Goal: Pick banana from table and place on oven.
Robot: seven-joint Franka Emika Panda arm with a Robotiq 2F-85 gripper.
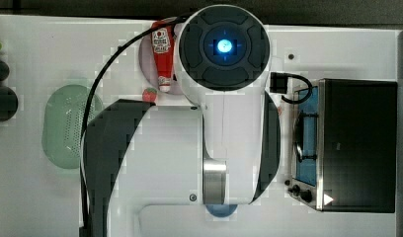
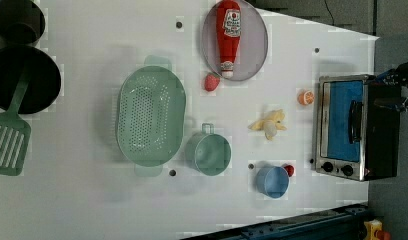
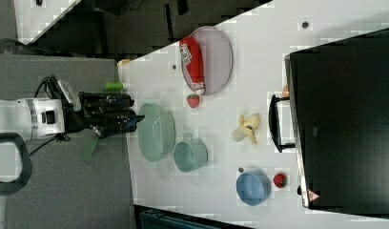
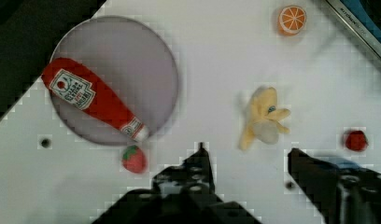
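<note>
Wrist view, your gripper (image 4: 247, 156) is spread wide, holding nothing.
You'll find the banana (image 2: 268, 124) lying on the table (image 2: 92, 200) just beside the oven (image 2: 352, 127) door, untouched.

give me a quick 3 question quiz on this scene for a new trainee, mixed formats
1. True or false: the banana already rests on the oven.
2. In the left view, what lies on the grey plate? A) ketchup bottle B) orange slice C) spatula
3. Fill in: in the wrist view, the gripper has its fingers ____, with the banana on the table just beyond them.

Key: 1 false, since the banana lies on the table in front of the oven's glass door. 2 A, the ketchup bottle. 3 open.
</note>
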